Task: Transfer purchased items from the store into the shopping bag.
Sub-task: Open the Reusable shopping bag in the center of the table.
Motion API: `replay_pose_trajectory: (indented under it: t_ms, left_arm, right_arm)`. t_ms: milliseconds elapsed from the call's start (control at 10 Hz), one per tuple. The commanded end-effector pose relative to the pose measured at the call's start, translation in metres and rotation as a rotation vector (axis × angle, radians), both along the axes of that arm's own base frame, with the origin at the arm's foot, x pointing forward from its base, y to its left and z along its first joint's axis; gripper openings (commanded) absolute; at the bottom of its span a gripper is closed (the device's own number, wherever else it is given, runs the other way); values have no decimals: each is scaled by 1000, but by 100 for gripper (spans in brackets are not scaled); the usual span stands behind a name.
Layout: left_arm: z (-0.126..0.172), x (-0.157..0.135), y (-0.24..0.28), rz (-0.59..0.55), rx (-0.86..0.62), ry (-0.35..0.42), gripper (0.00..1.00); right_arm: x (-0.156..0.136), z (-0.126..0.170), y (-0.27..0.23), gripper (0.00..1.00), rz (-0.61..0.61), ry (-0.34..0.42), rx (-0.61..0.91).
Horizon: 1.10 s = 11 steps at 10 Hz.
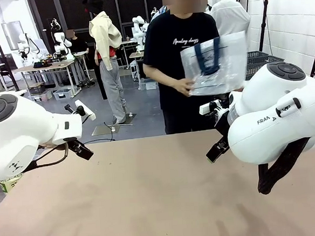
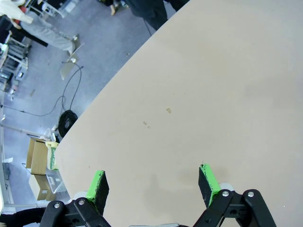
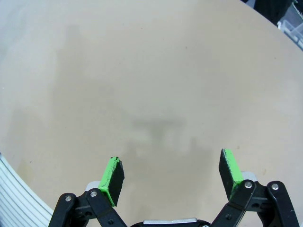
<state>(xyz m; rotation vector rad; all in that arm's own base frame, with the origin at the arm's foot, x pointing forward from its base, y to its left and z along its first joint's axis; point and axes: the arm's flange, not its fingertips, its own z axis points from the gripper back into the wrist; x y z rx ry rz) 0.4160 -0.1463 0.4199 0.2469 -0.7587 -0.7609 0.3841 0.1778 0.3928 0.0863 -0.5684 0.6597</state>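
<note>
One table. At its far side stands one person, holding one clear shopping bag in one hand. Two dark lattice baskets sit beyond the table's far right corner. Over the table hang two grippers, the left gripper and the right gripper, each with two green pads. Two cardboard boxes lie on the floor beside the table.
</note>
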Motion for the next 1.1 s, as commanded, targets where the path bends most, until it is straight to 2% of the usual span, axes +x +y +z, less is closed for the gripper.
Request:
replay_pose_trajectory:
  t_ms: [0, 1000]
  left_arm:
    - [3, -2, 2, 2, -12, 5, 100]
    - [3, -2, 2, 2, -12, 5, 100]
  right_arm:
    - [0, 0, 0, 100, -4, 1, 3]
    - [0, 0, 0, 100, -4, 1, 3]
